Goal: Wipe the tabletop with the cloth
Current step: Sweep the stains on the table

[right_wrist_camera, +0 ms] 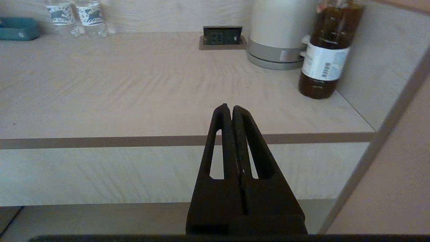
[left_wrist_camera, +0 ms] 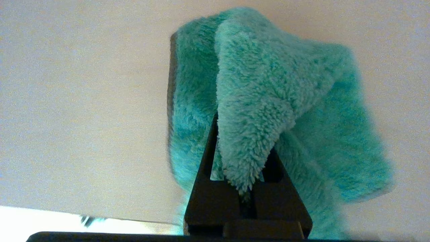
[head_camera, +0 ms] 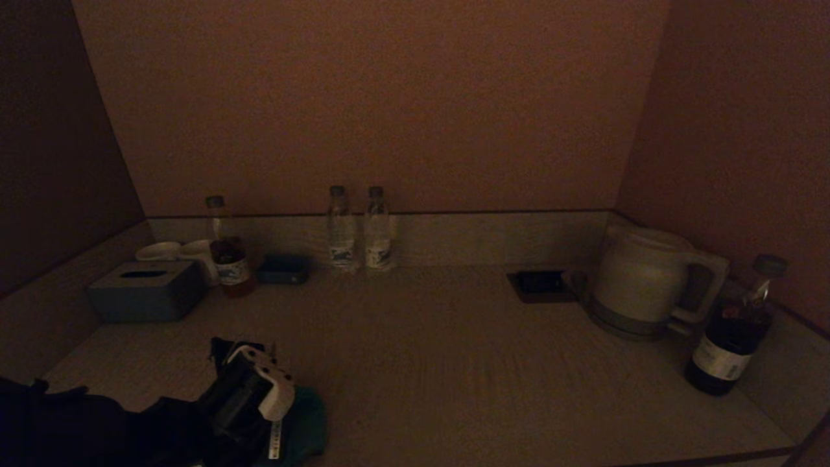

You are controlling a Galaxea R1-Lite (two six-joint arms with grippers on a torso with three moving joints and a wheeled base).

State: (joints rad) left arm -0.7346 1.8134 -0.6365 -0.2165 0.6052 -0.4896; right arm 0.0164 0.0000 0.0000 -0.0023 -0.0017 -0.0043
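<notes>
A fluffy teal cloth (left_wrist_camera: 268,87) is pinched between the fingers of my left gripper (left_wrist_camera: 240,134) and lies bunched on the pale wooden tabletop (left_wrist_camera: 84,101). In the head view the left gripper (head_camera: 275,428) is at the front left of the tabletop (head_camera: 454,363), pointing down, with the cloth (head_camera: 308,421) showing under and beside it. My right gripper (right_wrist_camera: 230,107) is shut and empty, held off the table in front of its front edge; it does not show in the head view.
At the back left stand a grey tissue box (head_camera: 146,292), white cups (head_camera: 175,251), a dark-drink bottle (head_camera: 227,250) and a small teal tray (head_camera: 283,269). Two water bottles (head_camera: 358,230) stand at the back middle. A socket plate (head_camera: 541,285), kettle (head_camera: 642,282) and dark bottle (head_camera: 733,331) are on the right.
</notes>
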